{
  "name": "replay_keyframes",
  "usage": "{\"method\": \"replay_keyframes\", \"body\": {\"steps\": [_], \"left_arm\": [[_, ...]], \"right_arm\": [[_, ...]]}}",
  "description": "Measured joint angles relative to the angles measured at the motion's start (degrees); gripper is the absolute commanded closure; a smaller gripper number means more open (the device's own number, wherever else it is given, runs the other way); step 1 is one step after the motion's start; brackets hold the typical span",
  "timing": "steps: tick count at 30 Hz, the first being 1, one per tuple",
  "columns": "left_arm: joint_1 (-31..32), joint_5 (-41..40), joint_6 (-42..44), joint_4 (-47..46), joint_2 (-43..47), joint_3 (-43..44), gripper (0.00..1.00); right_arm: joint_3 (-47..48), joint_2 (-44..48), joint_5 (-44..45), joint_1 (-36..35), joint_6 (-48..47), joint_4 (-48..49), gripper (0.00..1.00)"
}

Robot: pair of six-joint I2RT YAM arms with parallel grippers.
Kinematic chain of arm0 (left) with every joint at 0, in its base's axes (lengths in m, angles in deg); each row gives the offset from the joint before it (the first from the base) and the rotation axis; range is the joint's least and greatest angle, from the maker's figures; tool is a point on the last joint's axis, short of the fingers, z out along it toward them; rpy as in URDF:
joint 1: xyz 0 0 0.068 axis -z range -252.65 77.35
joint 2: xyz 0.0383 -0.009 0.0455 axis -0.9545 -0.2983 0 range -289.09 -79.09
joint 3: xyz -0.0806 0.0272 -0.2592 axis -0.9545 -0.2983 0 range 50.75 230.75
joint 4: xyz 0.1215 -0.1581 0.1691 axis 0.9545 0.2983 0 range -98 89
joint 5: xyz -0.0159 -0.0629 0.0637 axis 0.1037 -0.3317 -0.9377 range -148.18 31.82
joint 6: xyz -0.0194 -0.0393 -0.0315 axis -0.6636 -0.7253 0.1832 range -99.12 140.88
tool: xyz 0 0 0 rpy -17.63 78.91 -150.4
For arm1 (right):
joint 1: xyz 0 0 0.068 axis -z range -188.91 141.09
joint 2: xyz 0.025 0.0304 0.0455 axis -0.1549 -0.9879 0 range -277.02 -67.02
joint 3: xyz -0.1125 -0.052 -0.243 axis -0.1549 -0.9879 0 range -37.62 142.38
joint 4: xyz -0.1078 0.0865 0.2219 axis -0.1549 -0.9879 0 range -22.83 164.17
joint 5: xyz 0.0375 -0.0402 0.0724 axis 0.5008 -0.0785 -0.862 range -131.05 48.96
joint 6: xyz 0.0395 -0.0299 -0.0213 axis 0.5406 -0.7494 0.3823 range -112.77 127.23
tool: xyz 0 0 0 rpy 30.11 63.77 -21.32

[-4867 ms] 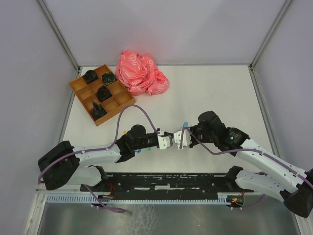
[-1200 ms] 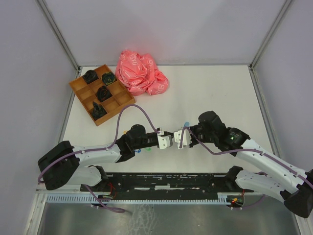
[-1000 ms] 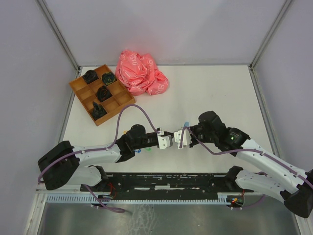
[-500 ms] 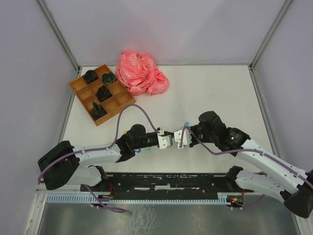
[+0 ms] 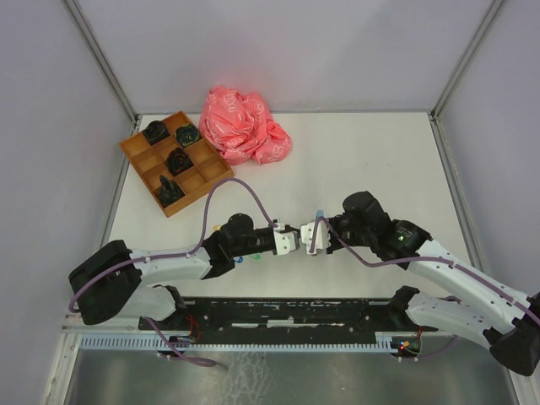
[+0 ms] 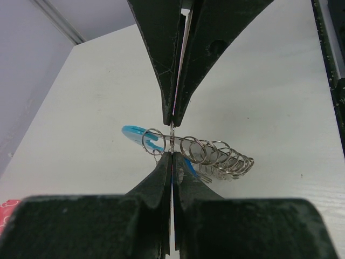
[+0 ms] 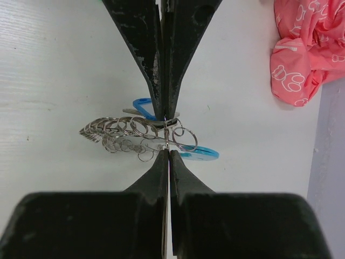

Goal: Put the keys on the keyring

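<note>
I find both grippers meeting tip to tip at the near middle of the table (image 5: 371,160). The left gripper (image 5: 291,242) has its fingers pressed together, and so does the right gripper (image 5: 310,239). In both wrist views a thin silver ring edge of the keyring (image 6: 215,157) runs between the two sets of tips, so I record each gripper as pinching the keyring at one shared spot. The keyring shows as a string of overlapping silver rings with a light blue segment (image 6: 135,132) at one end. I cannot tell whether its length rests on the table. Small coloured tags of the keys (image 5: 240,258) show on the near side of the left arm's wrist, largely hidden by the arm. At far left stands a wooden tray (image 5: 145,179) holding dark items, with a crumpled pink bag (image 5: 245,126) just to its right.
</note>
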Motion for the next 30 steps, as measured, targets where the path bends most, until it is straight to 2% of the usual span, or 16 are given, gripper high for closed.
{"method": "replay_keyframes", "body": {"steps": [30], "left_arm": [[0.22, 1.38, -0.68, -0.22, -0.24, 0.00, 0.97]], "right_arm": [[-0.37, -0.59, -1.22, -0.28, 0.72, 0.39, 0.99]]}}
